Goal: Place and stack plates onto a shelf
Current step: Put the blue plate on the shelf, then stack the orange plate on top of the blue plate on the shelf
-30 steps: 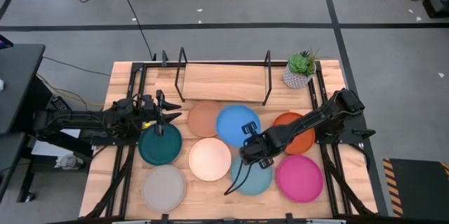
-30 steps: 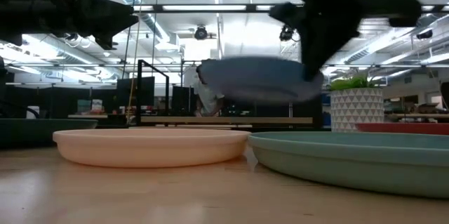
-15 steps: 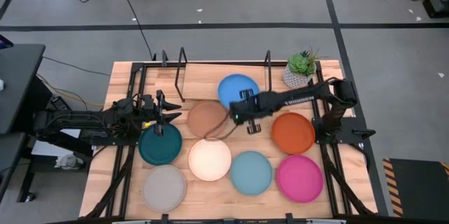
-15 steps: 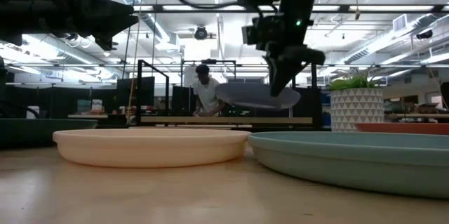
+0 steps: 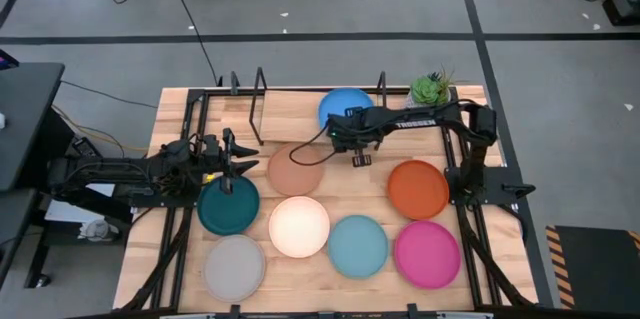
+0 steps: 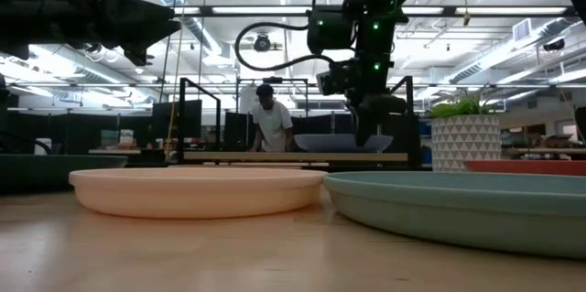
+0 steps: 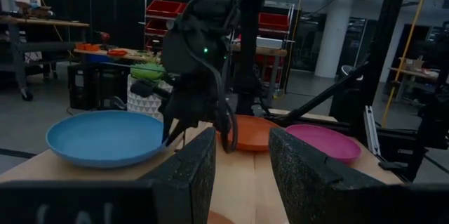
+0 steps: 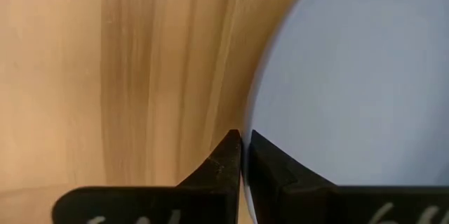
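Blue plate going onto the shelf

Right gripper (image 5: pixel 357 137) pinches the blue plate (image 5: pixel 345 109) rim over the shelf (image 5: pixel 300 116)'s right half; I'd lower it flat before letting go. Left gripper (image 5: pixel 232 159) hangs apart over the teal plate (image 5: pixel 228 209)

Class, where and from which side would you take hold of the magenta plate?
Grip the magenta plate by its raised rim, probably at the edge facing the table's bare right margin. It lies flat and shallow, so only the rim offers purchase; the pale blue plate crowds its other side.

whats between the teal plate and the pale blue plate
The cream plate sits between the teal plate and the pale blue plate, seen in the high view.
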